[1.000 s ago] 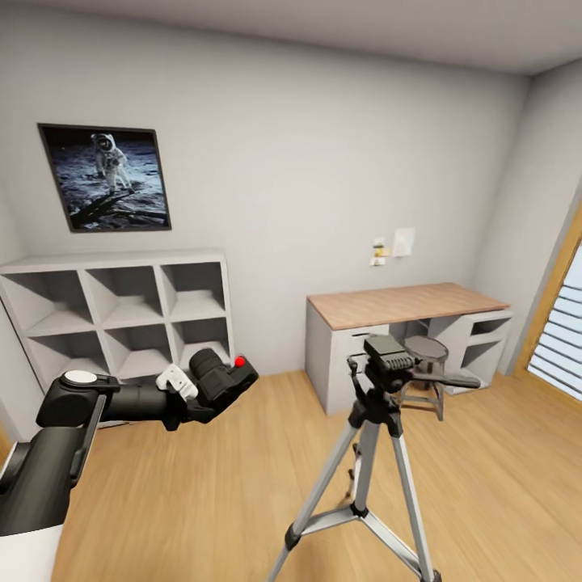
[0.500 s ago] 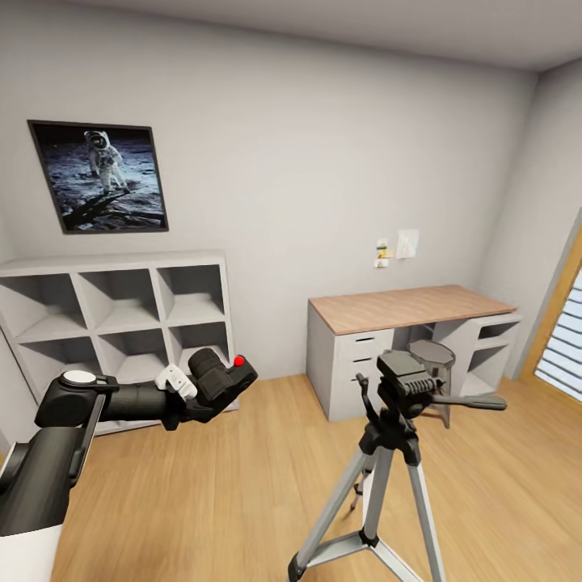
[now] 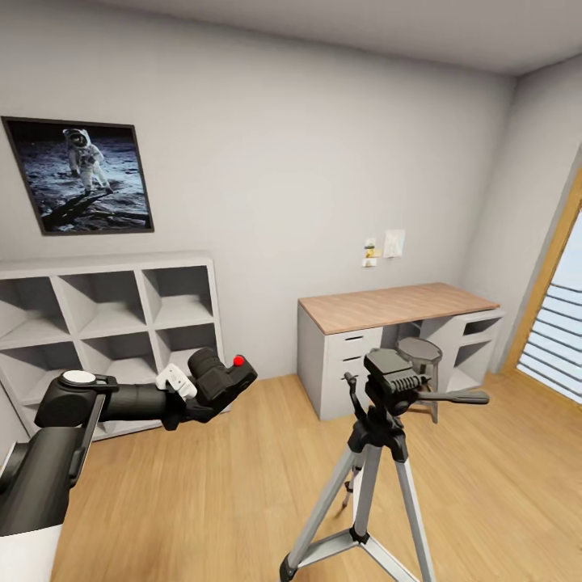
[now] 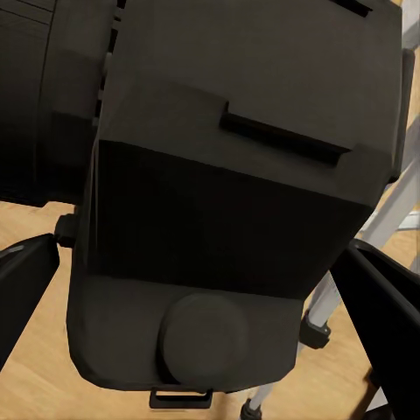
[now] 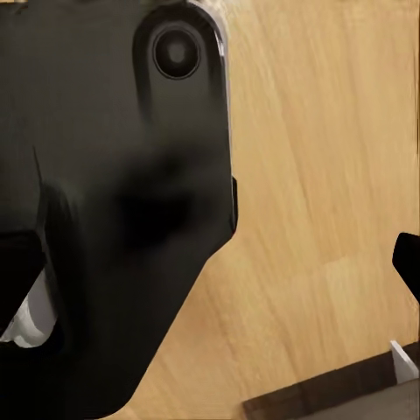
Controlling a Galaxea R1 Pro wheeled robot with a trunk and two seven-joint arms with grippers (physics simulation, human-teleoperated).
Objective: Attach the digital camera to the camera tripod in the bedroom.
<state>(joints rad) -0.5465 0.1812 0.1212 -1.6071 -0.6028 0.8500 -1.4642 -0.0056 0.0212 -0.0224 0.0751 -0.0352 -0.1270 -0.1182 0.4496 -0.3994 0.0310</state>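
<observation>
Bedroom scene, carrying phase. White cube shelves (image 3: pixel 105 323), every visible compartment empty, stand against the far wall beside the desk (image 3: pixel 396 305). The camera tripod (image 3: pixel 380 453) stands on the wood floor (image 3: pixel 202 501) ahead of me, legs splayed, black head uppermost and bare, apparently ready for mounting. My left gripper (image 3: pixel 208 386) pinches the digital camera (image 3: pixel 220 376), held raised at about head-plate height and well apart from the tripod, presumably for transfer onto it. My right gripper: state cannot be told
</observation>
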